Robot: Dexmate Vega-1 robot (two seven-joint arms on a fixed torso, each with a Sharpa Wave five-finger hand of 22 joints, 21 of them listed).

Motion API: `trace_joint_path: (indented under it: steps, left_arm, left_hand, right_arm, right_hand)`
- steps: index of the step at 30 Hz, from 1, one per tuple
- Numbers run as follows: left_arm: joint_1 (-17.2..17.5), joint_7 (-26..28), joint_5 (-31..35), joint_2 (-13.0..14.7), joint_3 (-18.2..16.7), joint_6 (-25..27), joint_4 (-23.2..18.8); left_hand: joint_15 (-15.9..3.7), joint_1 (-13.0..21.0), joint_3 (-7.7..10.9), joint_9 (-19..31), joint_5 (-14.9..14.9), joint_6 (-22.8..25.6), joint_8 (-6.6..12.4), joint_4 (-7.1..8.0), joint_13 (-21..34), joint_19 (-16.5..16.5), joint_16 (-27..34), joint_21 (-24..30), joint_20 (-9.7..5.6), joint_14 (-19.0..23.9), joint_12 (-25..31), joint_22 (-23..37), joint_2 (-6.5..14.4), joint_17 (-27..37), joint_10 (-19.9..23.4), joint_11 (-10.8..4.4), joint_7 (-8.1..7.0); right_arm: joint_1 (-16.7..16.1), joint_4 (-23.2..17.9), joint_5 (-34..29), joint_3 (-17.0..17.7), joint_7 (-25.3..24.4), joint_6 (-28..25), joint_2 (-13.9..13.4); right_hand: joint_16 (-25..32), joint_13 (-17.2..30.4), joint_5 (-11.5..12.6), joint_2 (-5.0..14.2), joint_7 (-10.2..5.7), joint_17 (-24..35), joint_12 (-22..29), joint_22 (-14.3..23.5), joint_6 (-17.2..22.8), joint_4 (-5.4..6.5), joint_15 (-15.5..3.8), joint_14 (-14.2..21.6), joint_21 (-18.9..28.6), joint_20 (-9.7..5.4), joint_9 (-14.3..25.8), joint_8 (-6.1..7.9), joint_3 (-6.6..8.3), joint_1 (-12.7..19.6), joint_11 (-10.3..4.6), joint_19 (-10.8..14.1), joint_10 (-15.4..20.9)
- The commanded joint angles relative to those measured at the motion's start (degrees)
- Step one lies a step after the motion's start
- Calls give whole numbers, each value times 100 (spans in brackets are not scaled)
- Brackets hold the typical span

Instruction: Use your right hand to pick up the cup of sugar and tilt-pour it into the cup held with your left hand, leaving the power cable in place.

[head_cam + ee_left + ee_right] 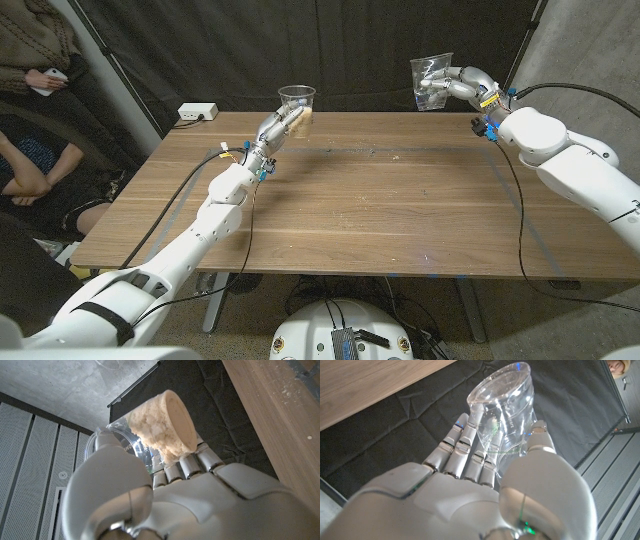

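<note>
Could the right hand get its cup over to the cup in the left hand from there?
Probably yes. The right hand holds a clear cup aloft, and nothing stands between it and the left hand's cup; only bare table lies below.

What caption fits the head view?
Left hand holds a sugar-filled cup at the table's far edge; right hand holds an empty-looking clear cup aloft.

High head view; close upturned wrist views.
</note>
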Motion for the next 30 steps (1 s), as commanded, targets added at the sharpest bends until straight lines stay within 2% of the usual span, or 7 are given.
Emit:
trace_joint_path:
  steps: [1,9,12,23,30]
  left_arm:
    - [-24,-71,-160,-27,-128,105,99]
    - [98,-53,-153,105,-159,174,-226]
    - [112,-41,-116,136,-161,156,-291]
    - [220,-22,-163,298,-242,234,-504]
    - [249,-16,-158,358,-258,264,-589]
  left_hand:
    - [-708,41,5,7,3,-15,40,2,11,-4,22,10,-170,-8,0,11,47,20,26,-28,7]
    - [-689,42,12,4,-2,-30,39,6,16,-14,22,8,-161,-19,0,12,54,17,11,-31,27]
    - [-687,40,13,4,-4,-22,43,8,15,-16,26,8,-159,-14,1,12,56,17,15,-12,27]
    - [-702,29,8,7,-12,-15,54,15,11,-19,34,9,-161,-3,8,12,45,12,29,-25,23]
    - [-697,26,6,0,-15,10,65,16,9,-12,36,12,-164,-2,19,12,37,9,51,-15,21]
  right_arm:
    - [-82,642,118,-143,-122,1119,369]
    - [3,1287,49,-323,78,1847,540]
    - [16,1421,75,-351,73,1972,613]
    - [-103,1681,-159,-391,-308,2523,887]
    - [-143,1699,-203,-385,-408,2597,952]
  right_hand:
    - [-31,7,22,161,-225,18,-5,5,239,342,-731,81,26,-407,27,41,373,142,-45,64,69]
    - [-38,28,20,169,-249,19,-3,2,281,350,-731,101,30,-437,16,45,379,136,-68,69,74]
    - [-39,21,20,178,-257,22,-6,0,292,354,-733,111,32,-450,20,50,383,134,-84,70,92]
    - [-50,45,18,175,-279,30,-6,-5,296,355,-732,121,33,-478,19,47,387,131,-77,64,101]
    - [-58,50,14,167,-284,34,-14,-9,318,358,-733,133,36,-492,22,56,385,121,-103,65,103]
